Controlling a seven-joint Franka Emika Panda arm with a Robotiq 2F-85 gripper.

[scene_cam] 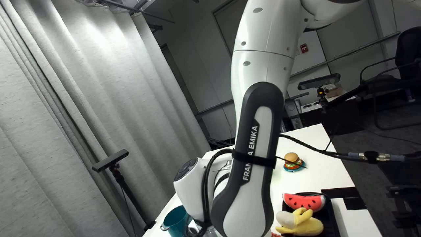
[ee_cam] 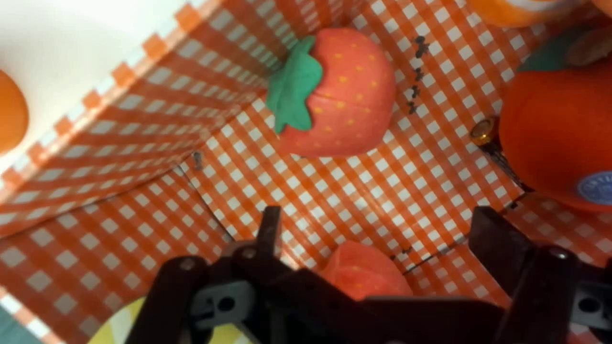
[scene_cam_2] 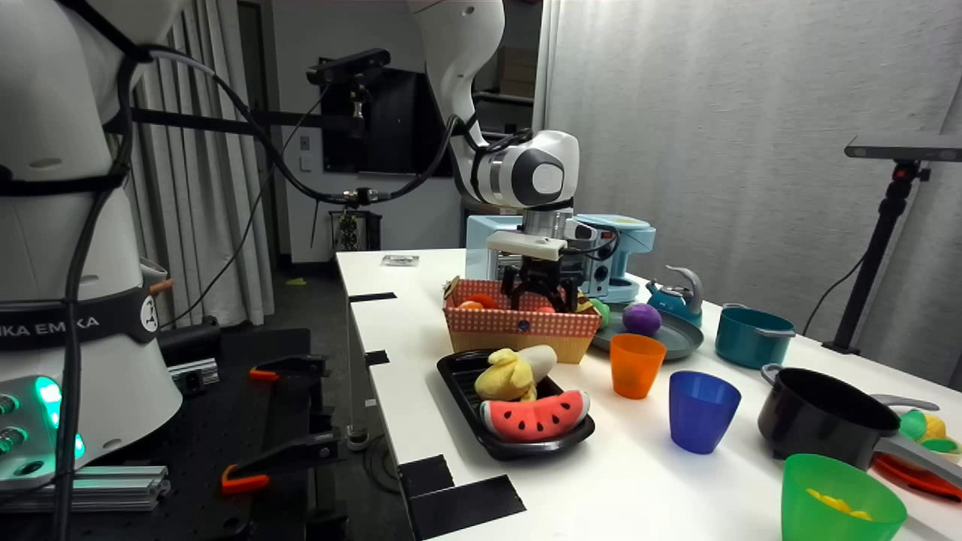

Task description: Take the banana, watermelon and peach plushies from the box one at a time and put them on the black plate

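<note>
My gripper [ee_cam: 377, 217] reaches down into the red-checked box [scene_cam_2: 481, 330], its fingers spread wide open. Between and below the fingers in the wrist view lies a coral-coloured plush [ee_cam: 366, 272], partly covered by the gripper; I cannot tell whether it is the peach. A strawberry plush [ee_cam: 349, 95] and a red tomato-like plush [ee_cam: 559, 138] are also in the box. The black plate [scene_cam_2: 460, 383], an oblong tray, stands before the box. On it rest the yellow banana [scene_cam_2: 507, 376] and the red watermelon [scene_cam_2: 535, 417], side by side. In an exterior view the arm hides the gripper.
Close to the box stand an orange cup [scene_cam_2: 636, 368] and a blue cup [scene_cam_2: 703, 413]. Behind them is a grey round plate [scene_cam_2: 680, 342] with a purple ball [scene_cam_2: 641, 319]. Pots, a kettle [scene_cam_2: 676, 300] and a green cup [scene_cam_2: 834, 500] stand farther along. A burger toy [scene_cam: 292, 161] sits elsewhere.
</note>
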